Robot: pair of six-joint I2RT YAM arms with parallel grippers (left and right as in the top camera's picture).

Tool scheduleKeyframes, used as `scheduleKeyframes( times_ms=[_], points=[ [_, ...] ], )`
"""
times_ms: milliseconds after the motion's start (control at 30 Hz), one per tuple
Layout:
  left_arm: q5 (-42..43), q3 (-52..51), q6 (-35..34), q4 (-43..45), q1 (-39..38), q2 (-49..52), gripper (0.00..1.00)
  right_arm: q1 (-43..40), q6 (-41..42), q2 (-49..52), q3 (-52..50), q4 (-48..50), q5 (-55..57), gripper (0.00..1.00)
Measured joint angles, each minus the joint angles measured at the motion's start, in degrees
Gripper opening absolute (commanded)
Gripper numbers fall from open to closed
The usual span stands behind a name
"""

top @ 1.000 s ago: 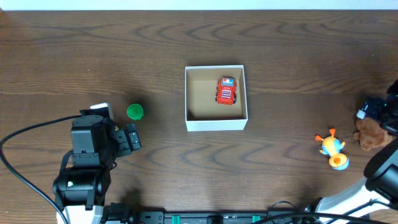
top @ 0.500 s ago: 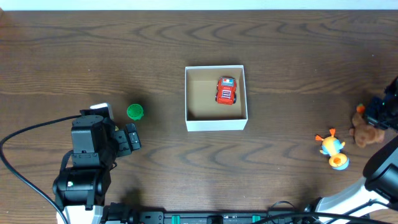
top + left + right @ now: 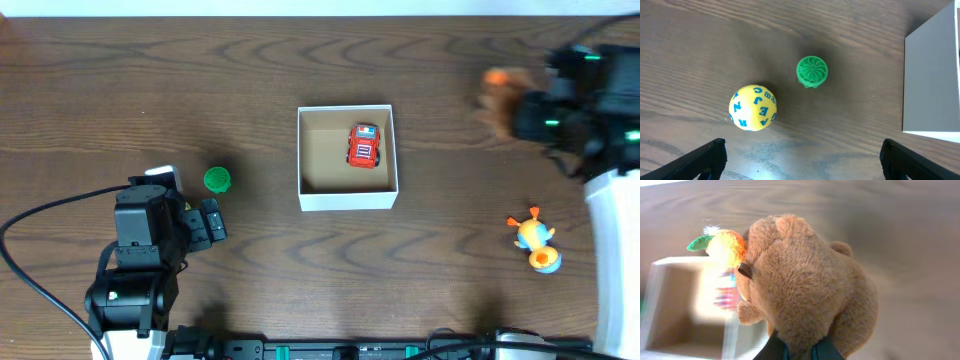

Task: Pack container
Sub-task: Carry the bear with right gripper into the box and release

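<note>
A red toy car (image 3: 364,146) lies inside the container (image 3: 347,201), toward its right wall.

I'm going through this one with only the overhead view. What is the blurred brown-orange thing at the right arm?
Observer: The right wrist view shows a brown plush bear with an orange fruit at its face, pinched in the right tool.
Operator: Is the left tool holding anything?
Observer: No. The left tool is open, fingers wide apart above the table.
Operator: Is there just the green toy beneath it?
Observer: There is also a yellow ball with blue letters, lying apart from the green toy.
</note>
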Motion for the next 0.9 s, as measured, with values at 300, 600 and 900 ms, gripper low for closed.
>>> scheduleKeyframes(
  times_ms=[300,600,900],
  points=[
    [0.0,0.0,0.0,0.0,0.0,0.0,0.98,28.2,6.5,4.5,0.0,10.3,4.6,0.01],
    [0.0,0.0,0.0,0.0,0.0,0.0,0.98,37.3,30.1,11.9,0.0,12.5,17.7,0.01],
    [0.0,0.0,0.0,0.0,0.0,0.0,0.98,38.2,42.9,21.5,0.0,13.2,17.0,0.01]
  ],
)
